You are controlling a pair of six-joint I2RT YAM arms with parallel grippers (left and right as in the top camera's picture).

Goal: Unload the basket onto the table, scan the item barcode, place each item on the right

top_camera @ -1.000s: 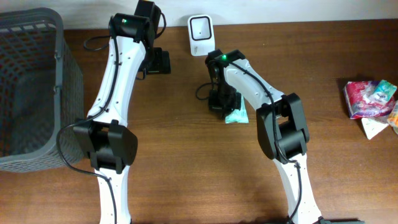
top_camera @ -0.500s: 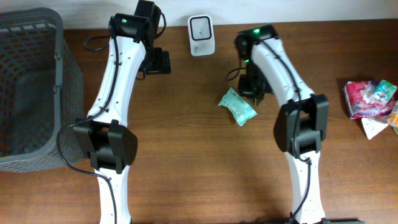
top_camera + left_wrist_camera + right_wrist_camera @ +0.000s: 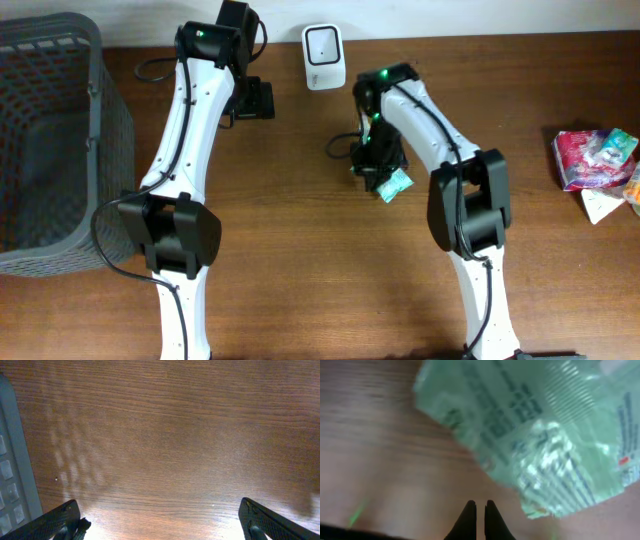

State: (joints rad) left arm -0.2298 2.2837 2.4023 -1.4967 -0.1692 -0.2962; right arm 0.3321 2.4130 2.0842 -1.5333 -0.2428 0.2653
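Observation:
A pale green plastic packet (image 3: 396, 185) (image 3: 535, 430) with dark print lies flat on the wooden table. My right gripper (image 3: 374, 162) (image 3: 480, 508) hovers at its left end, jaws shut with nothing between them; in the right wrist view the packet lies just ahead and to the right of the fingertips. The white barcode scanner (image 3: 324, 43) stands at the table's back edge. To the scanner's left, my left gripper (image 3: 257, 100) (image 3: 160, 522) hangs open over bare wood, its fingers (image 3: 56, 521) wide apart and holding nothing. No barcode can be made out on the blurred packet.
A tall grey mesh basket (image 3: 50, 140) (image 3: 15, 475) fills the left side of the table. Several colourful packets (image 3: 595, 158) lie at the far right edge.
My right arm swung away to the right of the green packet, then came back over its left end. The packet has shifted slightly. The left arm has not moved.

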